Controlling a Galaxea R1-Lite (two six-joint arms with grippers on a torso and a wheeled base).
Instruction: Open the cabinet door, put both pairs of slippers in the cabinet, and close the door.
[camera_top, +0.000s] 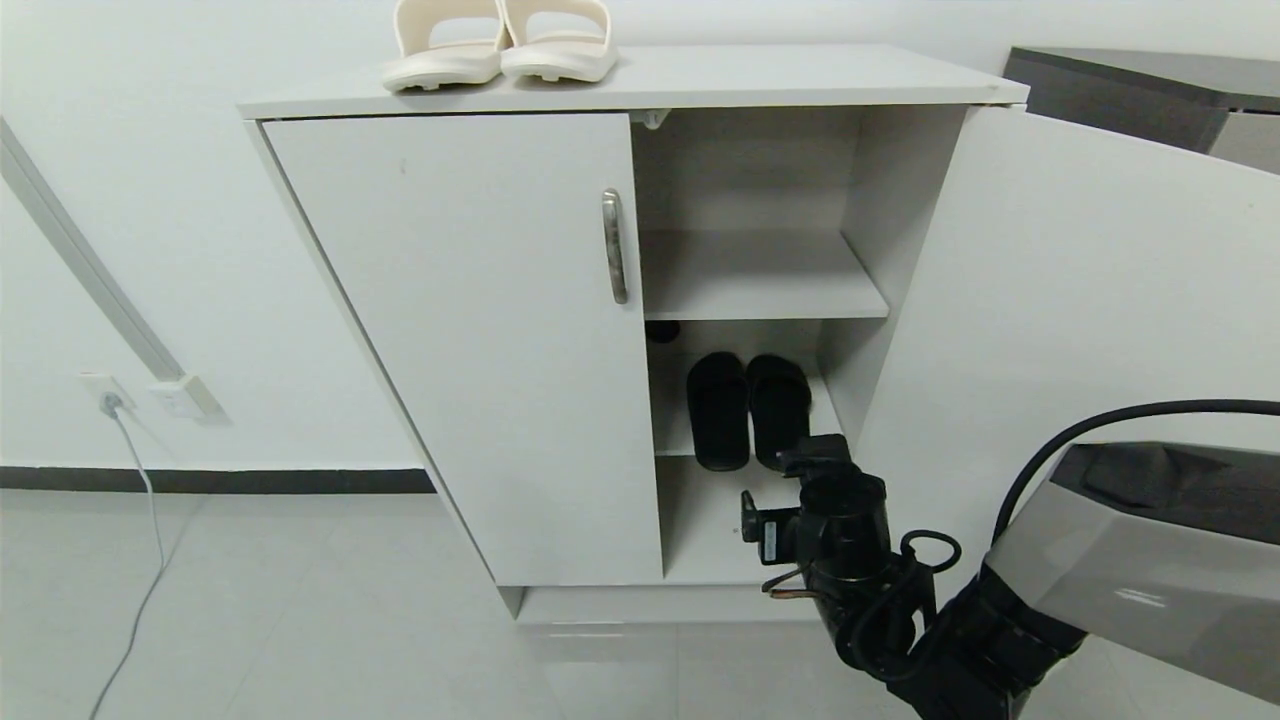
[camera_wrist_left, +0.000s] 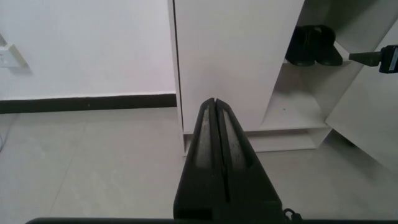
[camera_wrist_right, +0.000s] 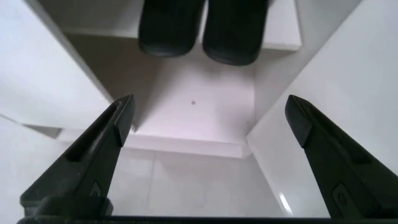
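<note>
Black slippers (camera_top: 748, 410) sit on the lower shelf (camera_top: 670, 425) of the cabinet (camera_top: 450, 330), so the right hand (camera_wrist_right: 208, 109), spread and empty, hangs just outside; white slippers (camera_top: 500, 45) wait on top. Left hand (camera_wrist_left: 214, 102) is pressed together.

The head camera looks forward and down on the whole cabinet (camera_top: 450, 330), the left wrist camera faces it from low and farther back on the left, and the right wrist camera sits close before its open right side, all sharing the black slippers (camera_top: 748, 408).
</note>
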